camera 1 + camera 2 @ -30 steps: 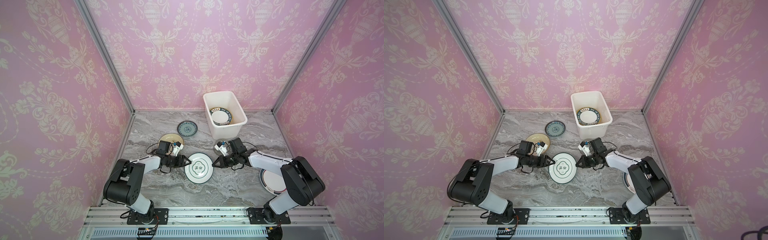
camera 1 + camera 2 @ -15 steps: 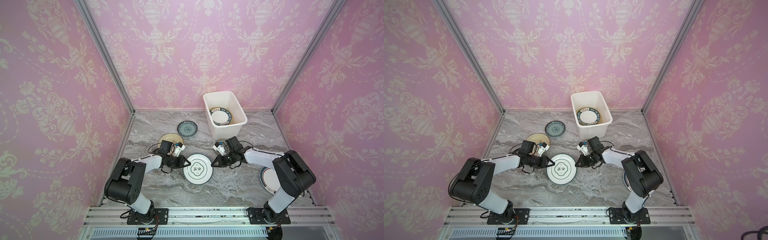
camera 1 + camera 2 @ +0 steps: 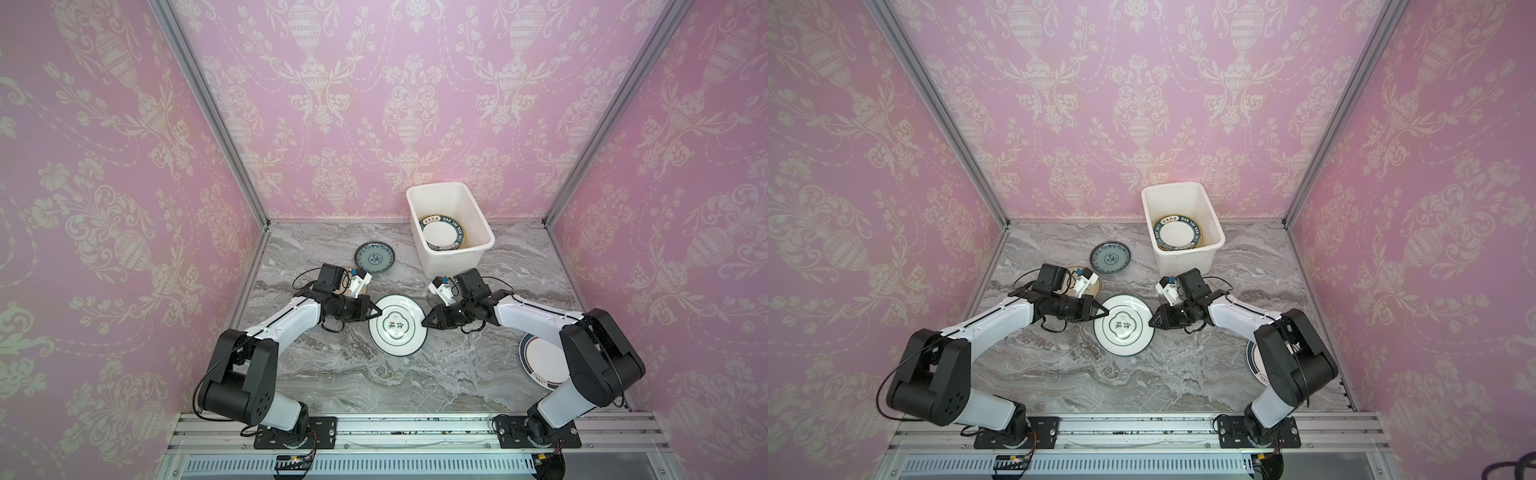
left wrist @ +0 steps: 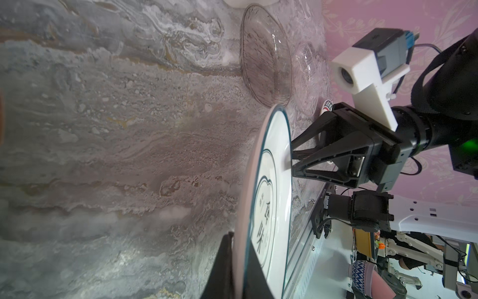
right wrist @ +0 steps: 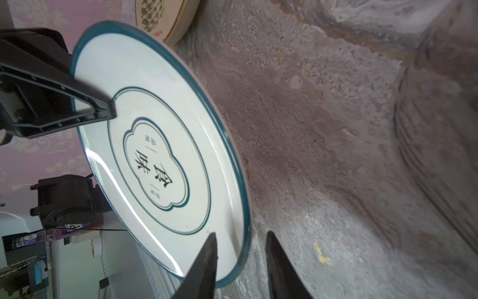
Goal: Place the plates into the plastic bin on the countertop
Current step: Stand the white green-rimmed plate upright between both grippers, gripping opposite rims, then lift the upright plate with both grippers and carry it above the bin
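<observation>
The plastic bin (image 3: 451, 262) stands at the back edge of the desk (image 3: 374, 382), right of the middle. It holds a lettered-rim plate (image 3: 442, 235) lying flat, with a yellowish edge showing beneath it. A green-rimmed plate (image 3: 398, 326) is over the desk's middle. The left pincer (image 3: 377, 312) pinches its left rim, while the right pincer (image 3: 426, 322) is spread, one finger on either side of the right rim. A blue-patterned plate (image 3: 375, 258) lies near the back edge beside the bin. A dark-rimmed plate (image 3: 540, 361) lies by the right edge, partly under the right arm.
</observation>
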